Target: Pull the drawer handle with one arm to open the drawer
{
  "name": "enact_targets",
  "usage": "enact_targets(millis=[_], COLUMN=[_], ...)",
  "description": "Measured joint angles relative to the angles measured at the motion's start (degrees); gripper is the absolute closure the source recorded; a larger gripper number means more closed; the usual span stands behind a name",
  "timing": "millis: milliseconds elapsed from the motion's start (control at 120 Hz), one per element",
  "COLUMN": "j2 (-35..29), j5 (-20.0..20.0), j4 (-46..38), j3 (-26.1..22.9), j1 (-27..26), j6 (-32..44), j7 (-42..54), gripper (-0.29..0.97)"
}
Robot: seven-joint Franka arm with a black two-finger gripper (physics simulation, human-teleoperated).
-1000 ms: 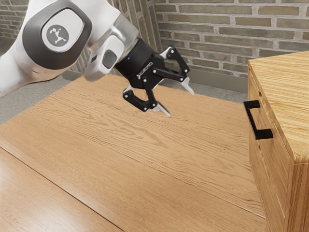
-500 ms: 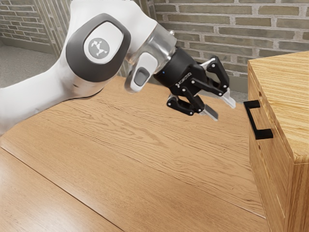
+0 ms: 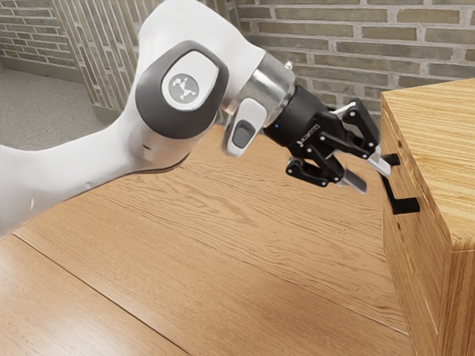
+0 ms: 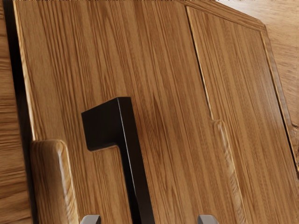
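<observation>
A white arm (image 3: 185, 96) is stretching in from the exterior view's left across a wooden table (image 3: 223, 245), with a brick wall (image 3: 356, 44) standing behind it. At the exterior view's right edge a wooden cabinet (image 3: 438, 148) is sitting on the table. Its drawer front (image 3: 404, 237) is lying flush with the cabinet face and is facing the arm. A black bar handle (image 3: 395, 191) is lying level on that front, near its top.

The black gripper (image 3: 369, 174) is hanging above the table and pointing at the handle. Its two fingers are spread apart, pinching nothing. In the exterior view the upper fingertip is overlapping the far end of the handle, while the lower one is sitting just beside the bar. Whether either one is touching it cannot be told.

From the wrist view, the drawer front is looming close. The handle (image 4: 128, 158) is running down the view toward the hand, and the two pale fingertips (image 4: 90, 219) are showing on either side of the bar, each apart from it.
</observation>
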Motion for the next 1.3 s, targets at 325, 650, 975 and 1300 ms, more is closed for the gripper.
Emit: enact_targets(millis=[325, 650, 975, 1300], j2=[-0.04, -4.58, -13.06, -18.92], j5=[-0.46, -0.31, -0.84, -0.79], j4=[-1.06, -6.62, -15.89, -21.91], j3=[-0.01, 0.87, 2.71, 2.83], j1=[-2.0, -1.4, 2.27, 2.46], j6=[0.36, 0.62, 0.83, 0.57], j7=[1.65, 1.91, 2.65, 2.73], gripper=[0.56, 0.76, 0.79, 0.79])
